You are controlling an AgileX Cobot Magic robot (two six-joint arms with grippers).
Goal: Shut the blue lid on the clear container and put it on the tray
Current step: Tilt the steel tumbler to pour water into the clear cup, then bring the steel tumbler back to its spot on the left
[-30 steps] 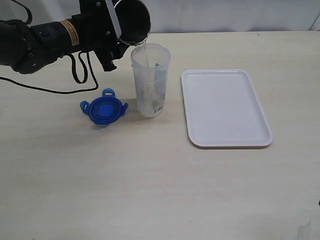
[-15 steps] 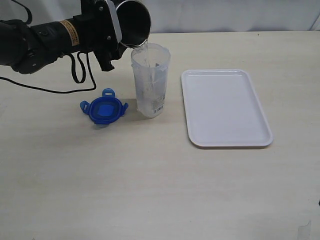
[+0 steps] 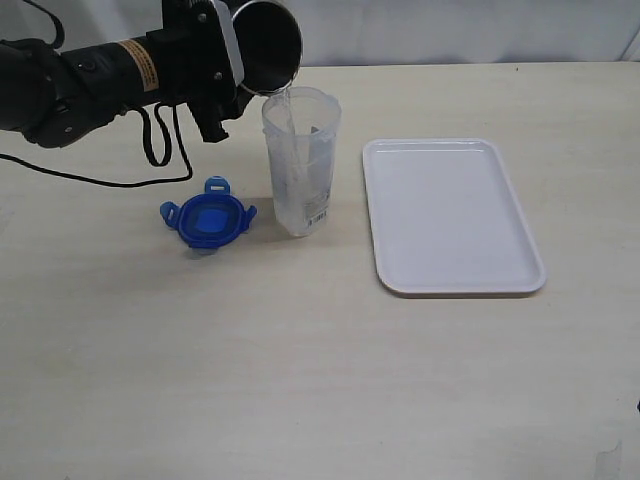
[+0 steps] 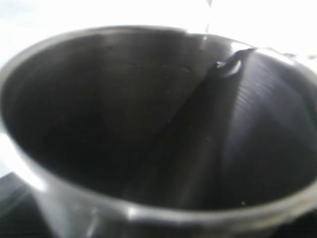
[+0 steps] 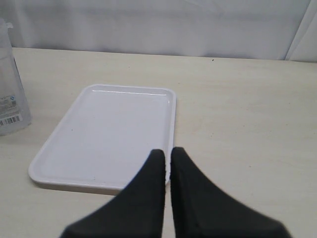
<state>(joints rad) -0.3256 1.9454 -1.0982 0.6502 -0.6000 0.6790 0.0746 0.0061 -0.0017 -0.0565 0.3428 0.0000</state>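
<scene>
The clear container [image 3: 300,165] stands upright and uncovered at mid-table, with a barcode sticker near its base. My left gripper [image 3: 230,62] is shut on a steel cup [image 3: 266,44], tipped over the container's mouth, and a thin stream of water runs from cup to container. The left wrist view is filled by the cup's dark inside [image 4: 124,124]. The blue lid [image 3: 207,217] lies flat on the table left of the container. The white tray [image 3: 450,215] lies empty to the right. My right gripper [image 5: 167,151] is shut on nothing, held up off to the right of the tray; the container [image 5: 10,99] shows at the side.
A black cable [image 3: 150,150] from the left arm loops on the table behind the lid. A pale wall borders the far edge of the table.
The steel cup shifted slightly a second ago and has since held still, tipped over the container. The right gripper has not moved.
</scene>
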